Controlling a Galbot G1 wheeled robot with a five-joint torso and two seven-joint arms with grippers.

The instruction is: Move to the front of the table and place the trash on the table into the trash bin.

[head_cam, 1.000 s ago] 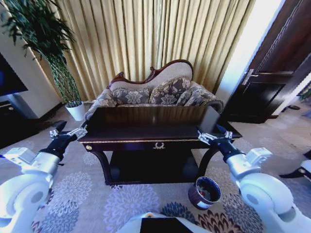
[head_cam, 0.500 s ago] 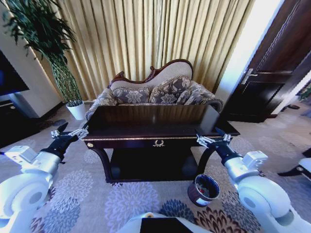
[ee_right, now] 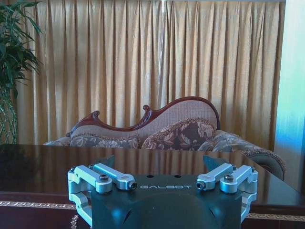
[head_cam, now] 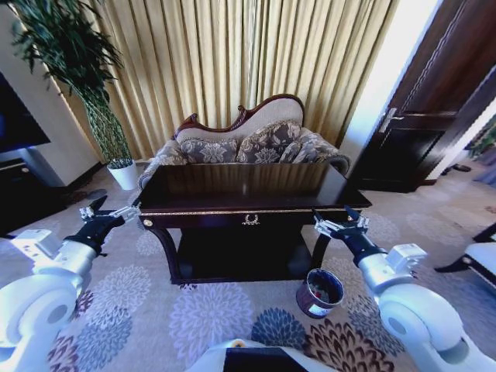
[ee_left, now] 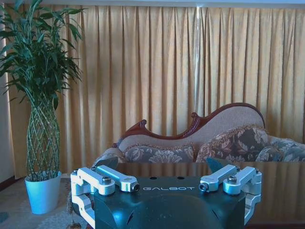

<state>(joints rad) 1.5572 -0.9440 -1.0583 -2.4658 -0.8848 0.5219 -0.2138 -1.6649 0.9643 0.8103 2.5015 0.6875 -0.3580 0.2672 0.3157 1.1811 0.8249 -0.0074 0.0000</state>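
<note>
The left tool point(head_cam: 108, 212) is held open in the air just off the left front corner of the desk point(head_cam: 248, 190), its 2 fingers spread and nothing gripped between them. In the left wrist view the same tool point(ee_left: 167, 183) is seen with its silver finger links parted wide, level with the desk's glossy top. The right tool point(head_cam: 339, 225) is held open as well, empty, just in front of the desk's right front corner. In the right wrist view that tool point(ee_right: 164, 181) is seen low before the desk's front edge, fingers apart.

The desk is seen as a dark, glossy piece with a gold ornament point(head_cam: 250, 220) at the middle of its front rail and a lower shelf point(head_cam: 240, 260) beneath. No litter can be made out on the desk's reflective top. The trash bin point(head_cam: 318, 293) is stood on the patterned carpet point(head_cam: 155, 310) just in front of the desk's right leg, below the right tool. A floral sofa point(head_cam: 244, 147) is set directly behind the desk, against gold curtains point(head_cam: 232, 62). A potted plant point(head_cam: 93, 101) is stood beyond the desk's left end.
</note>
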